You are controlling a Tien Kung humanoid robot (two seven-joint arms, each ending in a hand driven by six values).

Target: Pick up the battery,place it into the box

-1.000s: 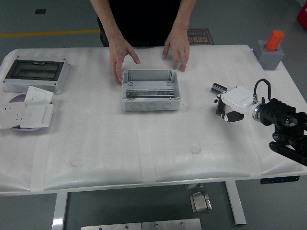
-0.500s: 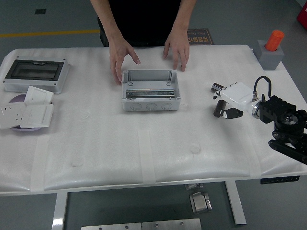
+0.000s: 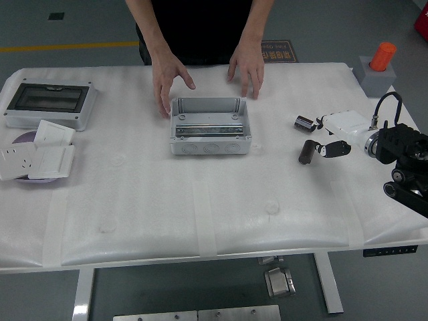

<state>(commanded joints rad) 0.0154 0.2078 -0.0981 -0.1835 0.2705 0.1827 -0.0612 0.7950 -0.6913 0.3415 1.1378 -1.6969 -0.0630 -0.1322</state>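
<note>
Seeing my right robot hand [image 3: 326, 136] spread, gripping nothing, beside the battery [image 3: 306, 152] on the desk [image 3: 200, 200] — person's hands [image 3: 167, 77] flank the box [image 3: 209, 125].

The robot's right hand [image 3: 329, 136] has a white, boxy shell over its back and black fingers [image 3: 334, 148] with small pale patches at the joints. Behind it comes a silvery wrist ring, then a blocky matte-black forearm [image 3: 401, 144] built of angular segments with round joint housings. A thin black cable [image 3: 384, 103] loops up over the wrist. The person [image 3: 200, 30] at the table's far edge wears a black top whose short sleeves leave the forearms bare.
</note>
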